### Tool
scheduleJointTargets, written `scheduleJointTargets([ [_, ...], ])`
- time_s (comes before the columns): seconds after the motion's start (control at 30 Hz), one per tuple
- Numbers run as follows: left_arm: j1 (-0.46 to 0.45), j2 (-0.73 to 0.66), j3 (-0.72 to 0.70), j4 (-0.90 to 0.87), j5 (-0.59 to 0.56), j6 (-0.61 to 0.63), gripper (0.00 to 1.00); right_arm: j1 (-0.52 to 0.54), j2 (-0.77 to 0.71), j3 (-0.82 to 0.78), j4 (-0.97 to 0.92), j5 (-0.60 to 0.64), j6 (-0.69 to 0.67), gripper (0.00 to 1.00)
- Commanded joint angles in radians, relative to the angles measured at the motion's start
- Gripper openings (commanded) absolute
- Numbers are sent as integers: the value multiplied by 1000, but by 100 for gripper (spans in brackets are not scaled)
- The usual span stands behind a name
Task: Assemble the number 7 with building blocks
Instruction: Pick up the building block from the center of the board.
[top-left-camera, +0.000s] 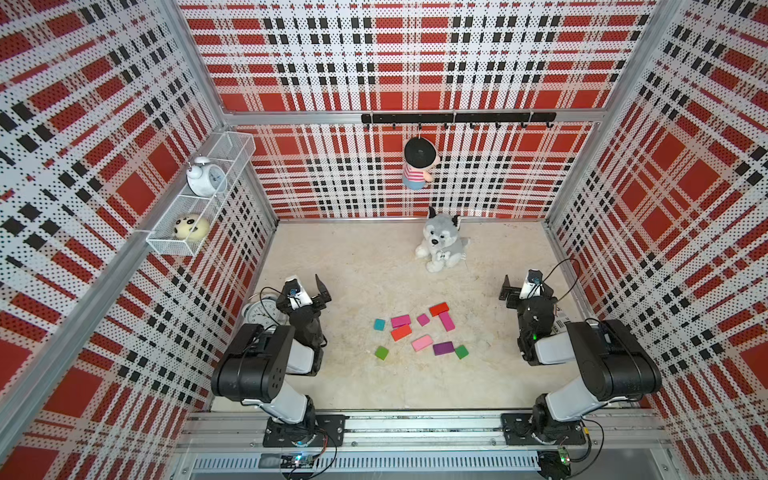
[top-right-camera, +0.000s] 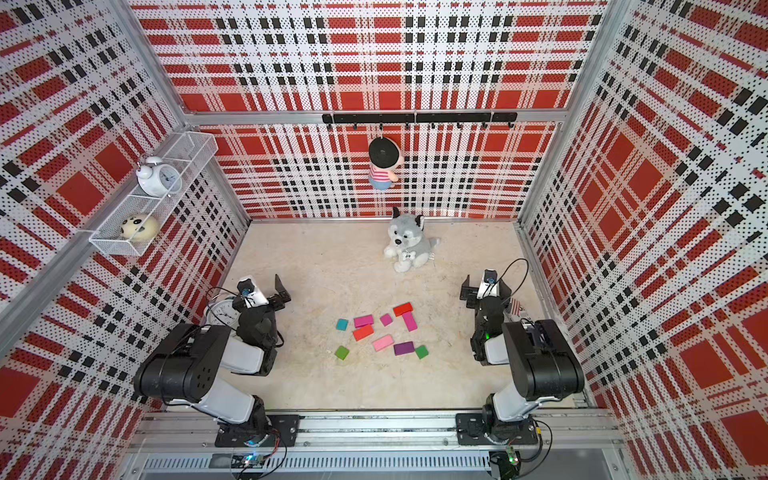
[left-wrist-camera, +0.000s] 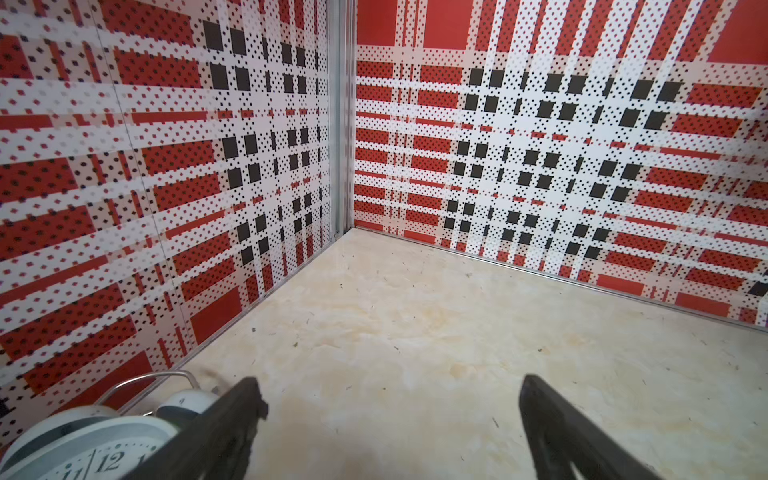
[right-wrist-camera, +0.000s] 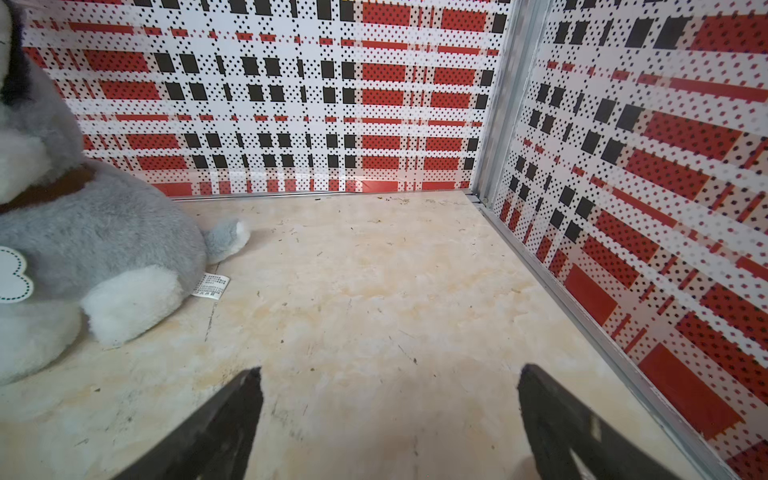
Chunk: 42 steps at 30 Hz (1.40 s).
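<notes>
At either side of the worktop (top-left-camera: 365, 386), the left fingers (left-wrist-camera: 237, 419) and right fingers (right-wrist-camera: 232, 411) are spread wide and empty over bare surface. Between the arms the building blocks (top-left-camera: 401, 332) lie flat and scattered, with no clear 7 formed. Assembly looks barely begun; next, one arm must reach inward and down onto a rectangle.

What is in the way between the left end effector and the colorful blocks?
Nothing visible. Only bare table lies between the left end effector and the blocks. The clock sits on its other side; the dog is farther back.
</notes>
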Motion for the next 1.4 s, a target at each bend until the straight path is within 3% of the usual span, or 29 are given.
scheduleJointTargets([
  [0.0, -2, 3, 14, 17, -1, 5, 98, -2, 2, 11, -4, -10, 5, 100],
  [0.5, -2, 3, 15, 17, -1, 4, 98, -15, 1, 20, -22, -40, 13, 100],
  [0.63, -3, -10, 19, 6, 3, 11, 98, -32, -17, 41, -78, -103, 15, 100],
  [0.7, -25, -75, 77, -153, -17, 33, 98, -32, -77, 109, -246, -143, 0, 96],
  [0.83, -121, -179, 365, -669, -123, 25, 98, -32, -177, 366, -761, -201, 36, 98],
  [0.9, -168, -174, 475, -780, -116, 17, 98, -29, -181, 454, -902, -294, 18, 100],
  [1.03, -320, -84, 683, -948, -107, 58, 98, -4, -147, 626, -1171, -386, 68, 92],
  [1.2, -436, 120, 999, -1363, -55, -98, 98, 99, -55, 790, -1449, -424, 74, 82],
  [1.37, -543, 198, 1078, -1506, 6, -217, 98, 231, -12, 827, -1557, -438, 97, 79],
])
